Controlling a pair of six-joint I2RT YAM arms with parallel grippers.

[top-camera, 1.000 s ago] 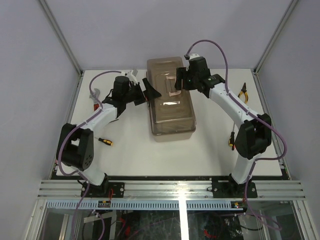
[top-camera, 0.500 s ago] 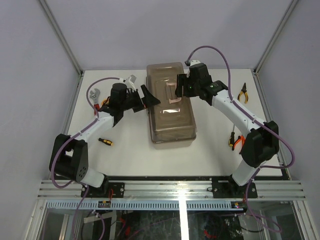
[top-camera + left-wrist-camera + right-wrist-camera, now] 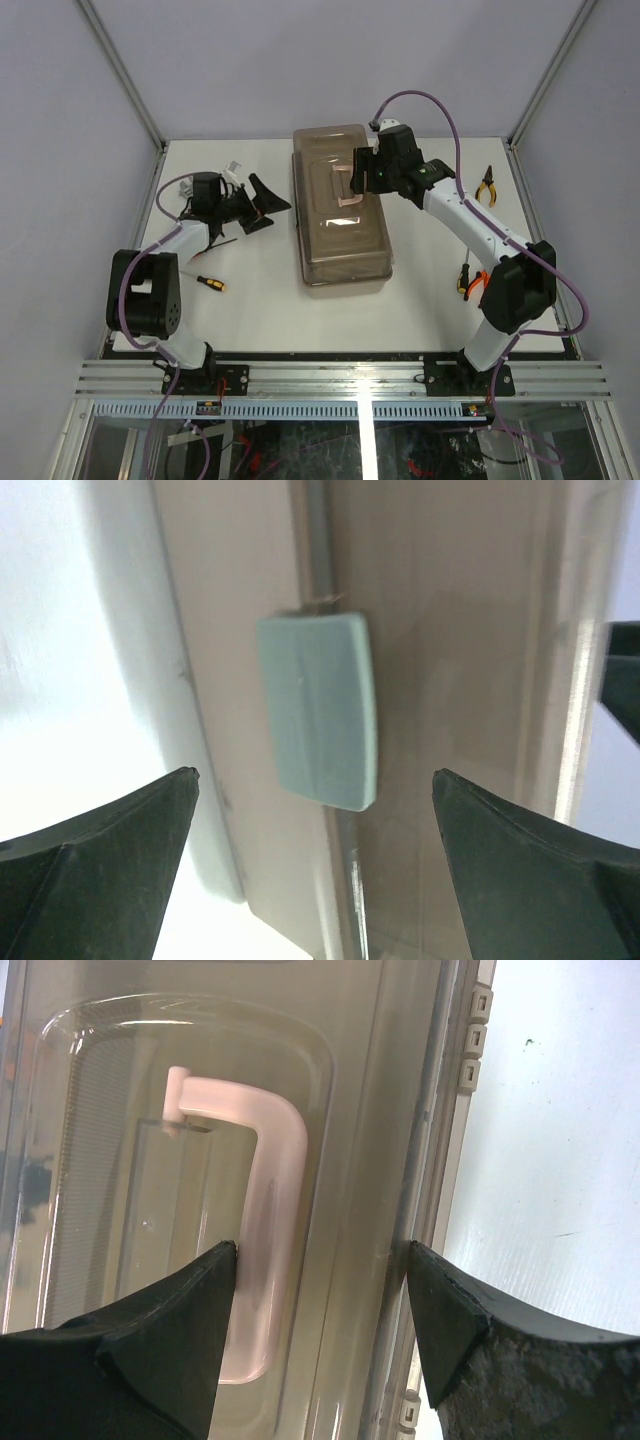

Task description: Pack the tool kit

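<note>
Toolbox point(image 3: 345, 240) sits closed mid-table. Left gripper point(image 3: 275, 214) is spread to its widest and empty, just off the box's left wall, with the side latch point(image 3: 320, 710) framed between its fingers. Right gripper point(image 3: 320, 1250) is partly spread and gripping the box's edge, handle point(image 3: 275, 1210) beside one finger. Probable step: freeing the latch. The left arm should approach square while the right steadies the lid. Bare table point(image 3: 260, 310) lies to the left; screwdriver point(image 3: 210, 284) and pliers point(image 3: 487, 186) are well clear
</note>
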